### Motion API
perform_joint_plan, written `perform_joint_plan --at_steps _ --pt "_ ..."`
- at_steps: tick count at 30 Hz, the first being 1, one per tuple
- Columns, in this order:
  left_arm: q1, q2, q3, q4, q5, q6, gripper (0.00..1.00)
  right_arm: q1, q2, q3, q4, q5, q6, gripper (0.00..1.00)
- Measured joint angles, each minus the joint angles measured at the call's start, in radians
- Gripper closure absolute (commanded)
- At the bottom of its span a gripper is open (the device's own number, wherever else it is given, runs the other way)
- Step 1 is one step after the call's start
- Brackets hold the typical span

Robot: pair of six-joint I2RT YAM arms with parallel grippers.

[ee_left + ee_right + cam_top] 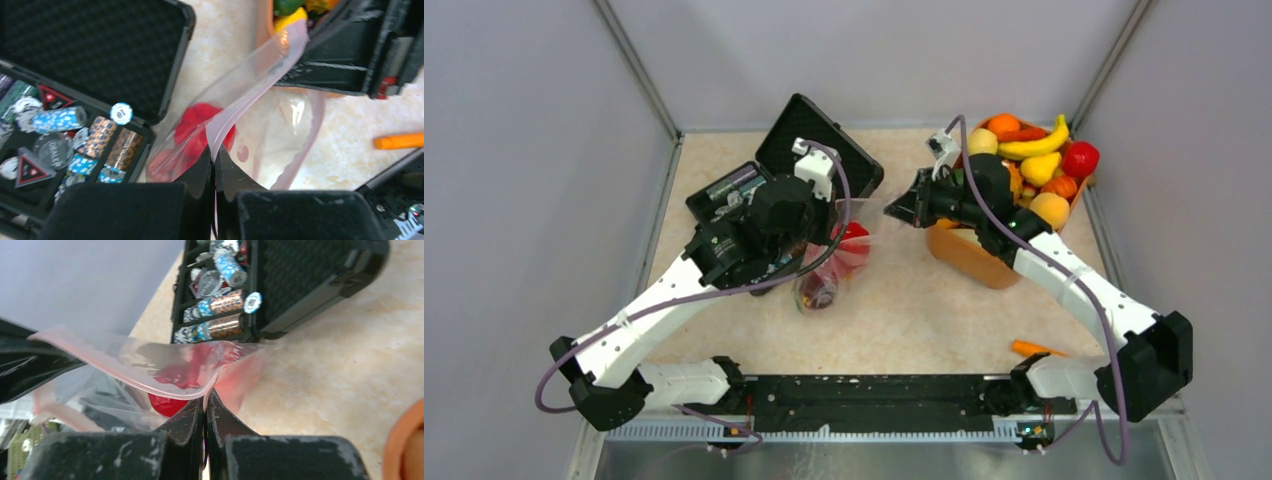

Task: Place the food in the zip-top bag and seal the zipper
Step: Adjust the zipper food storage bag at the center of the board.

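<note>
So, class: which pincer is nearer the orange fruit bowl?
Right. The right pincer pinches the bag just beside the bowl; the left pincer pinches the bag farther off, by the black case.

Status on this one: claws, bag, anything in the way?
Left claw, right claw both shut on zipper strip. Zip-top bag mouth looks open, red food inside. Black case close alongside.

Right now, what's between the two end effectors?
The zip-top bag, its mouth stretched between the left end effector and right end effector, both pinching it; see left wrist view.
</note>
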Motion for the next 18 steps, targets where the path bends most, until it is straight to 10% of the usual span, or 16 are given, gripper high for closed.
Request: perform_joint_plan --at_steps 4,12,18 --pt "0.001 -0.003 0.0 -0.019 -0.037 0.002 1.0 0.001 -0.011 -0.039 0.083 -0.045 0.025 0.92" --pt "0.001 0.039 -0.05 -0.003 -0.021 -0.032 1.0 0.0 0.015 0.055 -0.102 0.056 -0.083 0.33" --pt "0.001 0.108 -0.092 0.016 -0.004 -0.077 1.0 -0.001 -0.091 0.058 -0.209 0.162 -0.184 0.25"
